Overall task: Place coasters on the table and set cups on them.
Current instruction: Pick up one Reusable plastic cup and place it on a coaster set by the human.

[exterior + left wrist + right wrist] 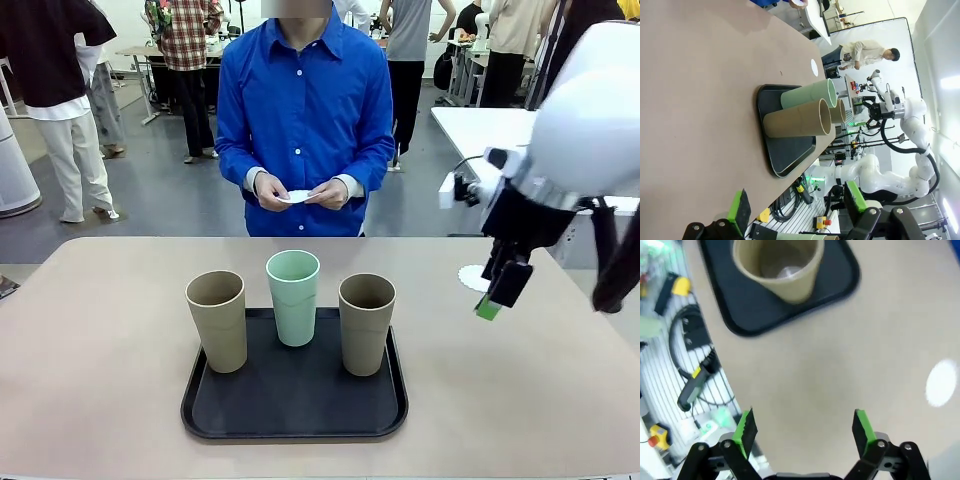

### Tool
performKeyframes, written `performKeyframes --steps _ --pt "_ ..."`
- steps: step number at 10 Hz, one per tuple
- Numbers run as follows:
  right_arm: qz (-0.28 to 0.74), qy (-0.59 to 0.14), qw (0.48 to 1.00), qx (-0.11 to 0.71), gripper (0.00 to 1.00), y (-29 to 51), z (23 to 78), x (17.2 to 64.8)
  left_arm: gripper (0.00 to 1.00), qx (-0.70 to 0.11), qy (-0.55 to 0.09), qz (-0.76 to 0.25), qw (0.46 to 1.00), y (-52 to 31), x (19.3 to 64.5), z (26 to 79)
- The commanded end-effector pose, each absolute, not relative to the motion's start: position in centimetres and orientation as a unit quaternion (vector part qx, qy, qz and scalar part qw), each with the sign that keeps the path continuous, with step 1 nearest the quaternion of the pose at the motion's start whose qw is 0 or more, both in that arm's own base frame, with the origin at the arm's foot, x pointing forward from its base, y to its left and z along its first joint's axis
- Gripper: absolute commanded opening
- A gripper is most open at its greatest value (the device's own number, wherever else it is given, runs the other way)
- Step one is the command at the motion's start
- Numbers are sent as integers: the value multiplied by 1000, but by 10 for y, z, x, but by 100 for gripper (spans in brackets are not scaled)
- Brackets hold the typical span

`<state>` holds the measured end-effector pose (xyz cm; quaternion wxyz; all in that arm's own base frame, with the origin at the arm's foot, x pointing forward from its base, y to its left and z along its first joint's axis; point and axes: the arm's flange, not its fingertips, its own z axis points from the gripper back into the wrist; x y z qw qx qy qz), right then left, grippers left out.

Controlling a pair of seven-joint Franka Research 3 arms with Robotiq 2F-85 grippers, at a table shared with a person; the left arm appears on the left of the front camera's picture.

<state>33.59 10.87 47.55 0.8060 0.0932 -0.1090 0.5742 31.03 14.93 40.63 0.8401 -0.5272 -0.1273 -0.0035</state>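
One white coaster (pixel 468 276) lies flat on the bench (pixel 100 350), just beside the right hand (pixel 497 290) and a little lower than it. The hand hangs in the air and does not touch it. From that hand's own camera, the coaster is a blurry white spot off to one side, out past the tip of one green pad (pixel 863 426). The right hand is wide open and has nothing in it. A second coaster (pixel 297 196) is far from the right hand, across the bench, where the person (pixel 305 100) in the blue shirt holds it in front of their tummy. The three cups stand upright and close together on the black tray (pixel 295 405), away from the right hand, toward the middle of the bench. The brown cup (pixel 366 322) is the one nearest the right hand. The mint green cup (pixel 293 297) comes next and stands a bit farther back. The other brown cup (pixel 216 320) is the farthest from that hand. All three cups are on the tray, and no coaster is under them. The left hand (pixel 796 190) is open too, its two green pads far apart with nothing between them. The tray with the cups is ahead of the left hand, well apart from it, and the white coaster lies farther off, past the tray.
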Motion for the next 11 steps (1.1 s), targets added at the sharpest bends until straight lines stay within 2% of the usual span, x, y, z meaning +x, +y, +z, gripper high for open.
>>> performKeyframes --steps 1,3,5,6,8,11 --pt "650 -225 677 261 100 56 455 328 100 -533 -132 -5 836 151 310 407" --pt "637 -310 615 346 100 17 425 340 100 -533 -132 -5 836 151 310 407" --pt "626 -350 556 420 100 4 396 350 100 -533 -132 -5 836 151 310 407" --pt "614 -360 550 436 100 6 383 355 100 -533 -132 -5 836 151 310 407" --pt "574 -363 571 462 100 17 357 361 100 -533 -132 -5 836 151 310 407" --pt "574 -351 609 419 100 40 331 365 100 -533 -132 -5 836 151 310 407"
